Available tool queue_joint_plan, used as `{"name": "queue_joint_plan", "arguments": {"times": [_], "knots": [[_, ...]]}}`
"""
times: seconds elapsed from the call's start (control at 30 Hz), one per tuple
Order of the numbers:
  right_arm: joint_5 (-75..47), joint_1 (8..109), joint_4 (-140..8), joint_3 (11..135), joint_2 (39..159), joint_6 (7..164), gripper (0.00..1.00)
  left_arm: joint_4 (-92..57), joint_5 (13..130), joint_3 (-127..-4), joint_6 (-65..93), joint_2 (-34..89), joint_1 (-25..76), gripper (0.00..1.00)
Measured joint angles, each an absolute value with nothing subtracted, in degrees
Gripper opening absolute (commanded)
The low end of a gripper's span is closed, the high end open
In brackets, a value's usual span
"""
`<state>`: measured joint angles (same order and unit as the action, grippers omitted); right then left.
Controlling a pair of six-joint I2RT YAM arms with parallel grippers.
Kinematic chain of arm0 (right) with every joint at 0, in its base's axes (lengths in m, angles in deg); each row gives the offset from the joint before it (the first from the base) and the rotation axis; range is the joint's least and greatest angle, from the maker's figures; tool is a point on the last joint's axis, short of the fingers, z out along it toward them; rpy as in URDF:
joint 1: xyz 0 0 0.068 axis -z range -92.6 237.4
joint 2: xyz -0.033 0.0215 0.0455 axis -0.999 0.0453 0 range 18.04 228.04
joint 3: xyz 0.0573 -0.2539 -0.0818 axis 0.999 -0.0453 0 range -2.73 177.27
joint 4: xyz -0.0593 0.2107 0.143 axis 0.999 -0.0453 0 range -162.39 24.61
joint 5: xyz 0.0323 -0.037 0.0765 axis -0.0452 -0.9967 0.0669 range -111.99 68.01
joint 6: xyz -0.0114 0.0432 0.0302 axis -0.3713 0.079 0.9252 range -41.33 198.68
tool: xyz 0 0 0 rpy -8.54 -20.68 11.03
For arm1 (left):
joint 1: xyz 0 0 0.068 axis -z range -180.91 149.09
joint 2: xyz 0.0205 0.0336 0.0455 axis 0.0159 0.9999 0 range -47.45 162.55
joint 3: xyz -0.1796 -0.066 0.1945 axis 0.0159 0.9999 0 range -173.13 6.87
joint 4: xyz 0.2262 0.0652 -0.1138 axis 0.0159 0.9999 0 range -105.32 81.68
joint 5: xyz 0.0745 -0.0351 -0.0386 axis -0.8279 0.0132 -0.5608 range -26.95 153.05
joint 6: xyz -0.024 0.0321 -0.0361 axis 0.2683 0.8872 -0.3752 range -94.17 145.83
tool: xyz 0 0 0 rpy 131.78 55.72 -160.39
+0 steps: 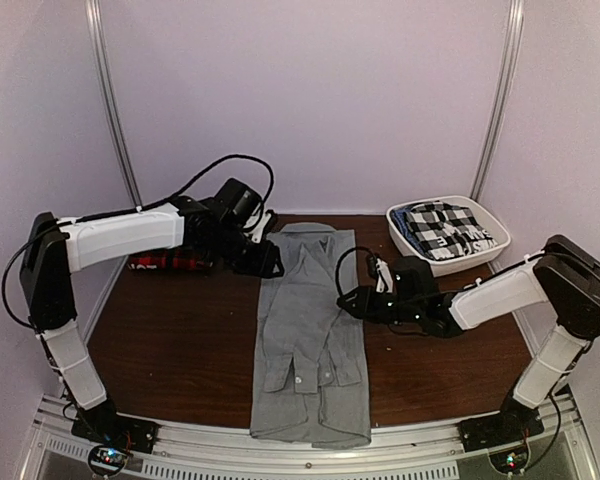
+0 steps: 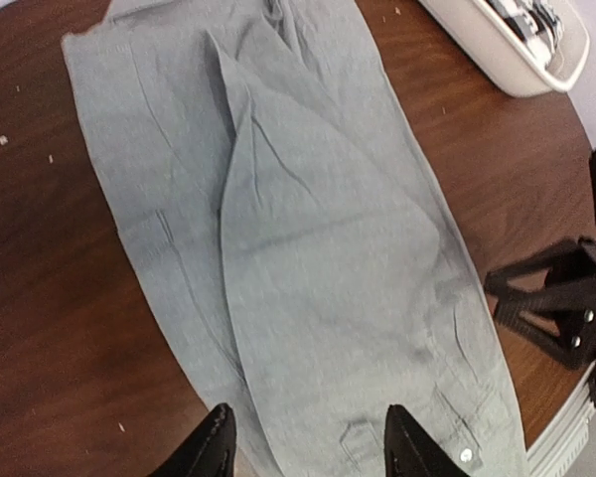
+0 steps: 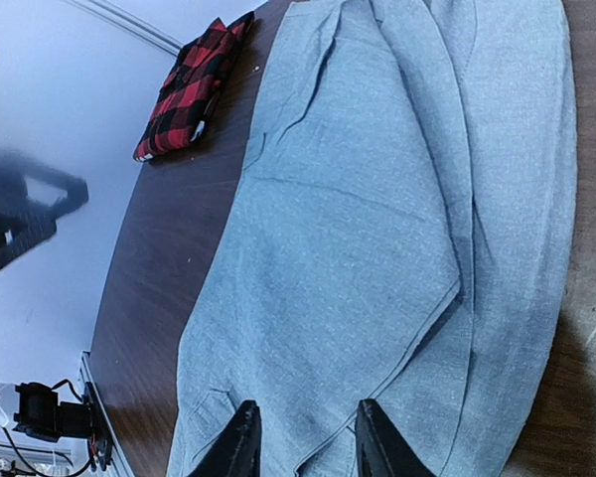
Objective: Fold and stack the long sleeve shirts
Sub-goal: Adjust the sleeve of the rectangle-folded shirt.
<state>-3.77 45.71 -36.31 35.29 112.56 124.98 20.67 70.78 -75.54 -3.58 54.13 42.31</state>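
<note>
A grey shirt [image 1: 310, 330] lies flat down the middle of the brown bench [image 1: 180, 340], sleeves folded inward and collar at the far end. The left pincer [image 1: 265, 255] hovers by the collar and the right pincer [image 1: 352, 300] at the shirt's right edge. Both are released, gripping nothing. A folded red plaid shirt [image 1: 170, 262] sits at the far left. A white basket [image 1: 450, 268] of checked cloth sits at the far right.

The dark wooden desk [image 1: 180, 340] is carrying a light grey shirt [image 1: 310, 330] lying lengthwise down its middle, a folded red-and-black plaid shirt [image 1: 170, 263] resting at its far left, and a white bin [image 1: 460, 262] sitting at its far right corner.
</note>
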Motion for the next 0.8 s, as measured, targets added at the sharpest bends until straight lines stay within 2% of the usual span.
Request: {"name": "queue_joint_plan", "arguments": {"times": [0.33,0.8], "knots": [[-3.2,47.2,-33.7,35.9,119.1,128.3,0.40,9.3,71.1,-88.8,1.1,70.3,36.4,0.56],[-2.3,48.9,-29.9,38.3,125.1,131.1,0.41,7.1,72.6,-102.7,3.4,87.1,35.1,0.53]]}}
